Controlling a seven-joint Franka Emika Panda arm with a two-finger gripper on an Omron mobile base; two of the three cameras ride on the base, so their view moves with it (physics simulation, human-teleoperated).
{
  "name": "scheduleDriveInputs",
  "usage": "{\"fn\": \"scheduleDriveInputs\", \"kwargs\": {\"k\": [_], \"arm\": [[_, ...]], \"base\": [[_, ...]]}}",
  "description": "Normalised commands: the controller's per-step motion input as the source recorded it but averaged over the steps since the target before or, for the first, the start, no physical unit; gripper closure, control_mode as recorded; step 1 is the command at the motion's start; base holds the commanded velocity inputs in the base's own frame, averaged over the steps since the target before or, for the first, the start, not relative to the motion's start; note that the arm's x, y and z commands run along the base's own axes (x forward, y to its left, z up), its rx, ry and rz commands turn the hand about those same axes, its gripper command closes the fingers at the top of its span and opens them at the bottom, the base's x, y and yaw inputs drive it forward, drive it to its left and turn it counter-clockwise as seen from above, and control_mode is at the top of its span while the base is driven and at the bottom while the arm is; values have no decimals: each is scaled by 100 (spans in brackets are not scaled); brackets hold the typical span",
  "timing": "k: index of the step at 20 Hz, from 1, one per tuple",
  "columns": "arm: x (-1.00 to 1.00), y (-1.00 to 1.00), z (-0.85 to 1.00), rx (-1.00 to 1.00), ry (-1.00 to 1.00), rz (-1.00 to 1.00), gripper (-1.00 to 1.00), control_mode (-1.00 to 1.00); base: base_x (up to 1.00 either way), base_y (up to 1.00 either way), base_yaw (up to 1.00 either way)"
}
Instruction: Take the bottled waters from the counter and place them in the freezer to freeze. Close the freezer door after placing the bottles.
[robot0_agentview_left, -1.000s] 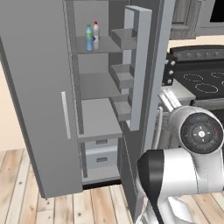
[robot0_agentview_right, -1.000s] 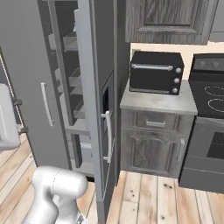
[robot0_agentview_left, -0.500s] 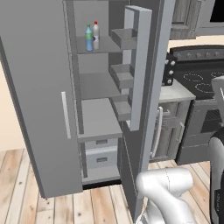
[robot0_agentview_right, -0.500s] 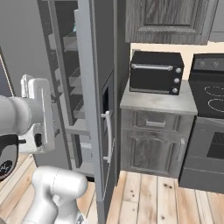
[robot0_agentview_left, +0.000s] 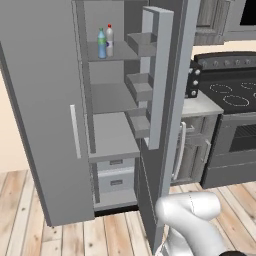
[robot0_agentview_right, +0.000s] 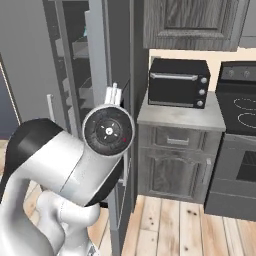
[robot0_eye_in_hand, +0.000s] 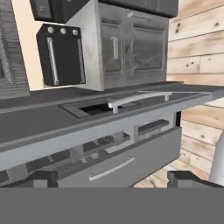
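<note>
bottled waters (robot0_agentview_left: 105, 42): both upright on top freezer (robot0_agentview_left: 107, 100) shelf | freezer door (robot0_agentview_left: 167, 110): wide open, closing left | jaws (robot0_eye_in_hand: 111, 179): spread wide, empty, facing door handle (robot0_eye_in_hand: 138, 98)

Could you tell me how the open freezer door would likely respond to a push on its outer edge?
The freezer door would probably swing stiffly as one rigid panel, since it stands tall and narrow. Its door bins look empty, so it is likely fairly light. The bottles sit on an inner shelf, probably undisturbed.

Pale wood-plank floor (robot0_agentview_left: 30, 210), peach wall (robot0_agentview_right: 200, 55), grey wood-grain upper cabinet (robot0_agentview_right: 192, 22).
</note>
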Motion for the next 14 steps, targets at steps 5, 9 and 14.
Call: {"fn": "scheduleDriveInputs", "kwargs": {"k": [5, 9, 14], "arm": [[100, 0, -9, 28, 10, 9, -100, -100], [100, 7, -21, 22, 21, 9, -100, -100], [90, 0, -44, 17, 12, 21, -100, -100]], "base": [[0, 0, 0], [0, 0, 0], [0, 0, 0]]}}
